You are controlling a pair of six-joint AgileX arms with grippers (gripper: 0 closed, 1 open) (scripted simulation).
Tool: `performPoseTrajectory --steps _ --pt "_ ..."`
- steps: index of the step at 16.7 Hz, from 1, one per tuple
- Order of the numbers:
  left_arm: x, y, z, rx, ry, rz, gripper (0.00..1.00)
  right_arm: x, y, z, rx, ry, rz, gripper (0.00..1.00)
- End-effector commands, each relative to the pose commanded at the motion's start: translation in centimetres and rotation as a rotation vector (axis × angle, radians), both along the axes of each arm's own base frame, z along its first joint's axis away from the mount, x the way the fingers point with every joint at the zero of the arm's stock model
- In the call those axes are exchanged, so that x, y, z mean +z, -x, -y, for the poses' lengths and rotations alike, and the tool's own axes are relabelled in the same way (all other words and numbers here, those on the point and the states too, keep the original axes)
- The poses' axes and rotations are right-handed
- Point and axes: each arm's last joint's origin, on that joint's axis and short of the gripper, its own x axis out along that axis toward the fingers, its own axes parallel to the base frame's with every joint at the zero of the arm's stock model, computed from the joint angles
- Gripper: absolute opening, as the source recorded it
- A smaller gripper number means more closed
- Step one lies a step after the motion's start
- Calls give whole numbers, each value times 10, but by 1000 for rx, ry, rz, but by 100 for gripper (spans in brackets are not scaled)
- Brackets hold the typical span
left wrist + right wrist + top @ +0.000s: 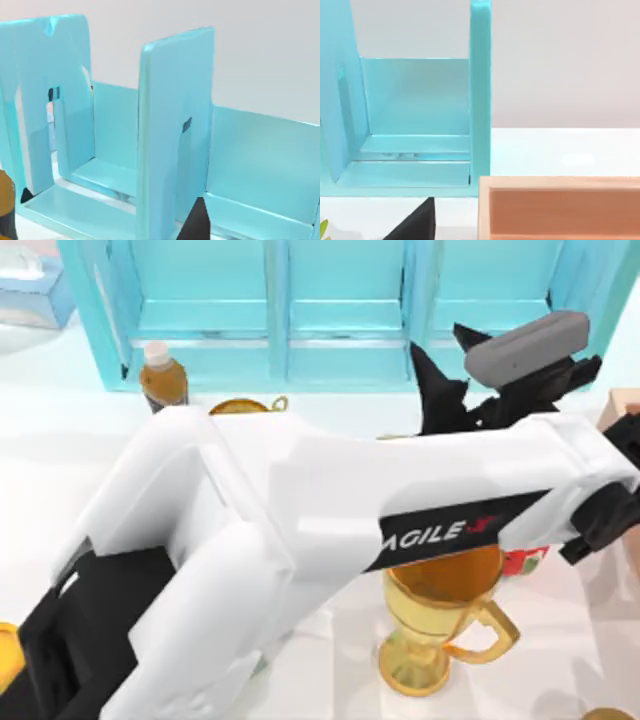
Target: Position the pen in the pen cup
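While left arm (300, 510) spans desk (60, 440) above gold trophy (440, 625), left tool (470, 380) sits near teal file rack (340, 300); grip state cannot tell. Pen, pen cup location cannot tell. Judgement: pen light, stiff, slippery; pinch mid-barrel.

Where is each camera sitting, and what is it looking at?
Top view: above the table, looking down; the left arm stretches across, its pincer near the turquoise rack, above a gold trophy.
Left wrist view: on the left arm's wrist, facing the turquoise rack's dividers; a dark fingertip shows.
Right wrist view: on the right arm's wrist, facing the rack's end and an orange box; a dark fingertip shows.
All three views share the turquoise rack.
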Motion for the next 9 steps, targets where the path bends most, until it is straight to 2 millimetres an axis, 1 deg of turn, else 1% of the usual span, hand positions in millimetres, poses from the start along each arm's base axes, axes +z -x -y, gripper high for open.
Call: performPoseTrajectory --steps 3,4,9 --pt "0 0 0 0 0 0 98 0 0 0 0 0 0 100" --pt "0 0 0 0 0 0 100 0 0 0 0 0 0 100" --pt "0 0 0 0 0 0 100 0 0 0 0 0 0 100"
